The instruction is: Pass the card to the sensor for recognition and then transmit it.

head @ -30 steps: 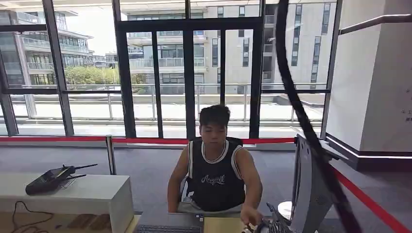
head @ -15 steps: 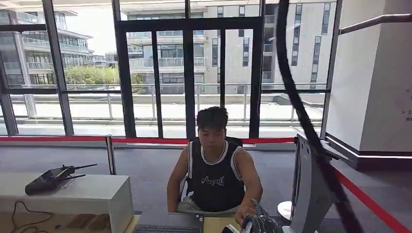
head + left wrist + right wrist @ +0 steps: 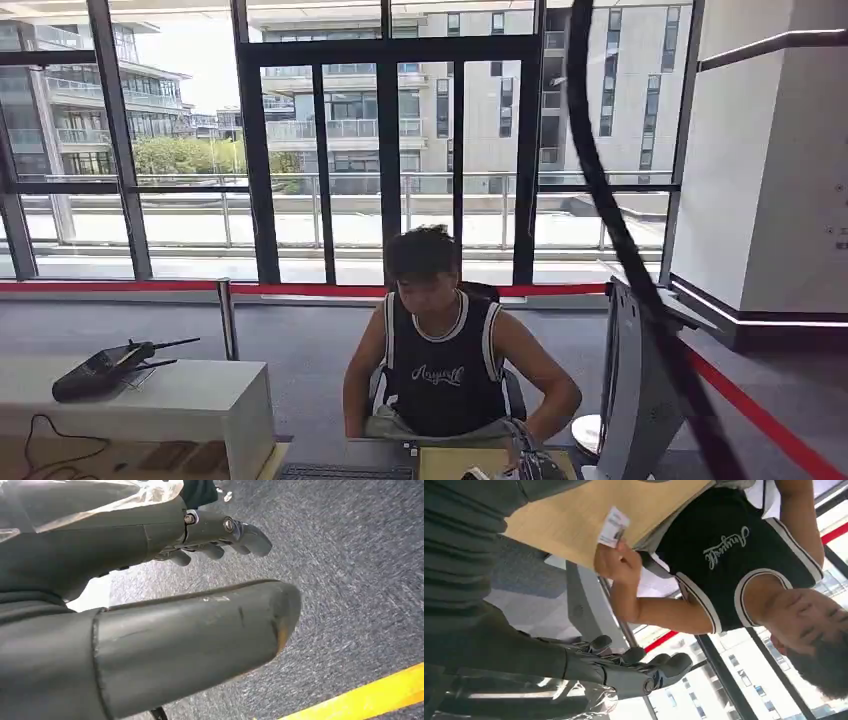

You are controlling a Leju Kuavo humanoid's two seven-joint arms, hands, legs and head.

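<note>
One card (image 3: 612, 526), white, pinched in the person's hand (image 3: 618, 562) over the wooden tabletop (image 3: 574, 515), near its edge by the person's torso. One person (image 3: 440, 355) seated behind the tabletop, black sleeveless jersey. Right hand (image 3: 624, 667) holds nothing, fingers loosely apart, well apart from the card. Left hand (image 3: 200, 580) hangs over grey carpet (image 3: 360, 580), thumb and fingers spread, nothing in it. One yellow floor line (image 3: 370, 697) on the carpet. One grey monitor back (image 3: 635, 400) at the tabletop's right edge. One black handheld device (image 3: 105, 368) on a white side counter (image 3: 190, 400).
</note>
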